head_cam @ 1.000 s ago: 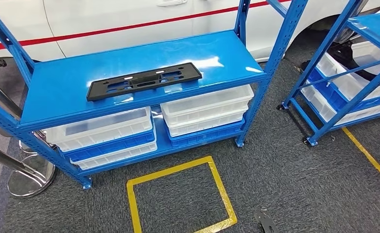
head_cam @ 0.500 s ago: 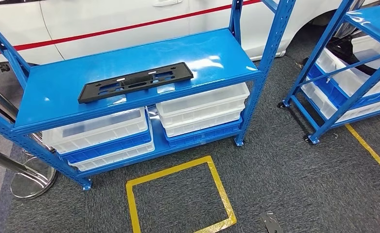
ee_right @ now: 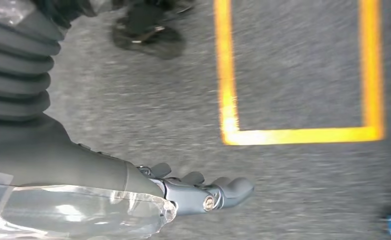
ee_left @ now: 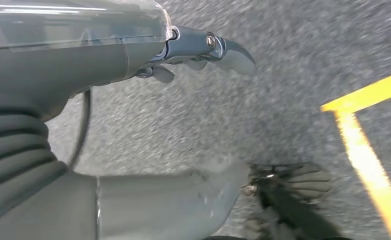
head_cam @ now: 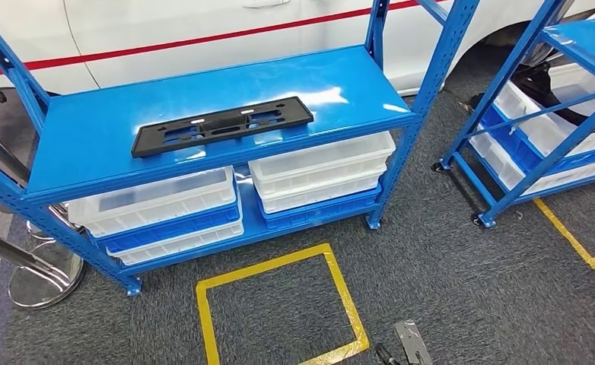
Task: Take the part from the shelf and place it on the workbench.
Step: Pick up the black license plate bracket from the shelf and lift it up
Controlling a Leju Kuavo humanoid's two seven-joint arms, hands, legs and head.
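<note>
Blue shelf rack (head_cam: 340, 76), reference landmark.
- Top shelf: one black flat part (head_cam: 222, 125) lying lengthwise near its front edge; bare blue surface behind it and at both ends. Open from above and from the front.
- Corner uprights (head_cam: 424, 99): bound the front opening at either end.
- Lower shelf: white bins (head_cam: 321, 171) stacked close under the top shelf, little room above them.
- Behind: white car body (head_cam: 203, 30), close against the rear.
- Right: second blue rack (head_cam: 553, 114), carpet aisle between.
- Left: chrome stanchion base (head_cam: 43, 277).
- Front: open carpet with yellow floor square (head_cam: 279, 312).
</note>
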